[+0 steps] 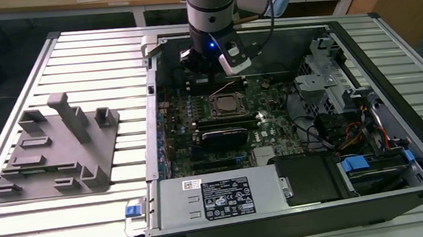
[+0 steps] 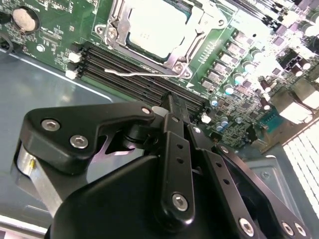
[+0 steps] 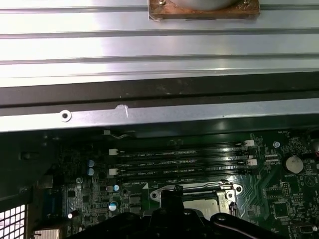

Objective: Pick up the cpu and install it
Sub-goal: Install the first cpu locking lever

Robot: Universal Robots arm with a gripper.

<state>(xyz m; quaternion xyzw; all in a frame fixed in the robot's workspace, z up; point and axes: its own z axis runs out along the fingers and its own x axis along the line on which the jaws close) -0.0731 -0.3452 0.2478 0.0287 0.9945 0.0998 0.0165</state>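
Here the computer case [image 1: 399, 194] lies open on a table [image 1: 91, 218] made of silver slats. Inside it is a green board [image 1: 198, 148] full of small parts. The robot arm [image 1: 210, 5] reaches down into the far end of the case. Its gripper [image 1: 209, 73] hangs just above the board, close to the far wall of the case.

The cpu [image 1: 227, 102] is a shiny silver square. It sits flat in its socket [image 1: 242, 111] on the board, near the gripper and a bit closer to the camera. In the second wrist view, the cpu [image 2: 152, 27] looks pale and bright, and a metal frame [image 2: 115, 22] goes around its edges. A thin wire lever [image 2: 144, 73] lies beside the frame, over long black slots [image 2: 124, 74]. In the first wrist view, the cpu [image 3: 199, 204] peeks out just past the black gripper body [image 3: 164, 224].

The gripper [image 2: 172, 112] is black, with screws in it. Its fingers look close together and hold nothing, but I cannot tell for sure.

On the exterior view's left, a grey plastic holder [image 1: 56, 159] rests on the table, well apart from the case. A grey metal box [image 1: 217, 194] sits at the near end of the case.
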